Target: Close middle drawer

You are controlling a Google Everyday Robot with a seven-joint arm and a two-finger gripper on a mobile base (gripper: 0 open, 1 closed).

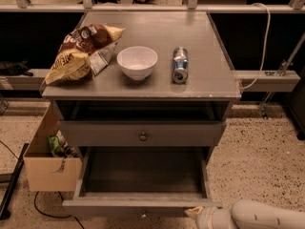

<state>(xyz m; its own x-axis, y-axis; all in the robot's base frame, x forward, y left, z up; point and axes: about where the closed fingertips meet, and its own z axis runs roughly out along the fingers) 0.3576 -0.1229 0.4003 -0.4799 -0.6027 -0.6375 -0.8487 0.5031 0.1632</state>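
At the bottom right corner, the gripper (194, 213) sits at the right end of the middle drawer's (138, 205) front, on the tip of a white arm (257, 216) reaching in low from the right; whether it is clenched or released cannot be told, as its tip is small and blurred. The drawer is pulled far out from the cabinet (224, 111), its front near the bottom of the view and its dark floor exposed. The gripper looks placed on the outer face of the front so that a flat push will send the drawer in, with no need to grasp the knob (143, 215). Being off-centre, that push may skew the drawer on its runners. The top drawer (95, 133) above is nearly shut and out of the way. On the top surface a chip bag (81, 51), a bowl (137, 62) and a can (179, 65) on its side rest well apart; a hard slam could set the can rolling. A cardboard box (50, 173) stands just beside the cabinet's left side, clear of the drawer's path.
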